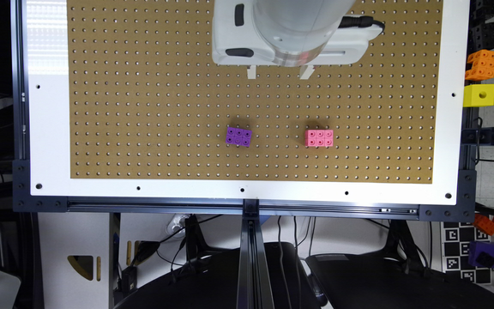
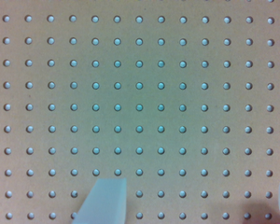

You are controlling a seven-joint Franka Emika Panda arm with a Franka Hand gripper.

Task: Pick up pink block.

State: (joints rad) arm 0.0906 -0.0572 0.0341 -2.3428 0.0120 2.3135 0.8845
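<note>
brown pegboard point(image 2: 140, 93) (rows of round holes), gripper point(image 2: 196, 203) fingers point(image 2: 105, 203) spread wide

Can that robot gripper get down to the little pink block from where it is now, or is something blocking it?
Probably yes. The gripper hangs open over bare pegboard, and the pink block lies alone, apart from the purple block, with nothing between gripper and block.

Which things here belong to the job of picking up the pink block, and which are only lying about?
Belong to the job:
pink block
claw, open above the pegboard

Lying about:
purple block
orange block and yellow block, off the board
</note>
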